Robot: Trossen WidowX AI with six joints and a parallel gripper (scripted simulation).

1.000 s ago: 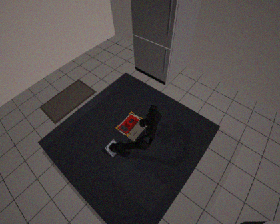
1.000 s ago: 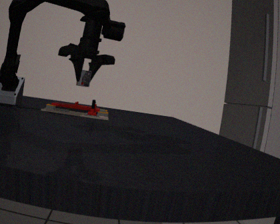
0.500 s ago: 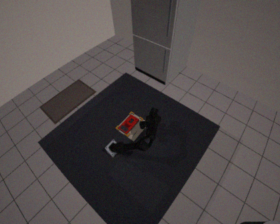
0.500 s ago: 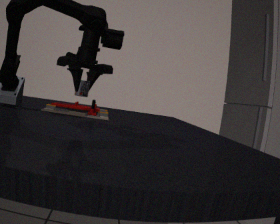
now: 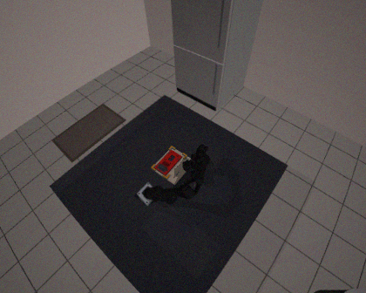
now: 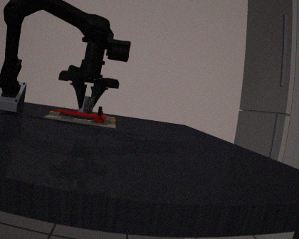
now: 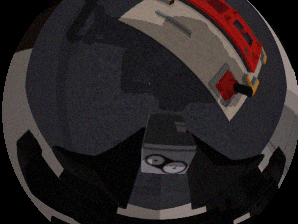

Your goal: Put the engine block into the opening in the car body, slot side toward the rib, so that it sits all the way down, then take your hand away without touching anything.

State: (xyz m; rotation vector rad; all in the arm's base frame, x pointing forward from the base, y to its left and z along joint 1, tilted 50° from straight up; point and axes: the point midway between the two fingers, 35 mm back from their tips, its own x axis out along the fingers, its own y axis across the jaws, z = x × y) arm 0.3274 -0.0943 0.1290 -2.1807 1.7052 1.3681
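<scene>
Pincer clamped on the block, low over the table beside the car body; risk: slot turned away from the rib, or tilt jamming the block at the opening's edge.

A fridge, tiled floor and seemingly a doormat.

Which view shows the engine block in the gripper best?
The wrist view: the engine block sits close between the dark fingers, its two round features visible. The exterior view shows it small and side-on, just above the red car body. In the top view the arm hides it.
</scene>
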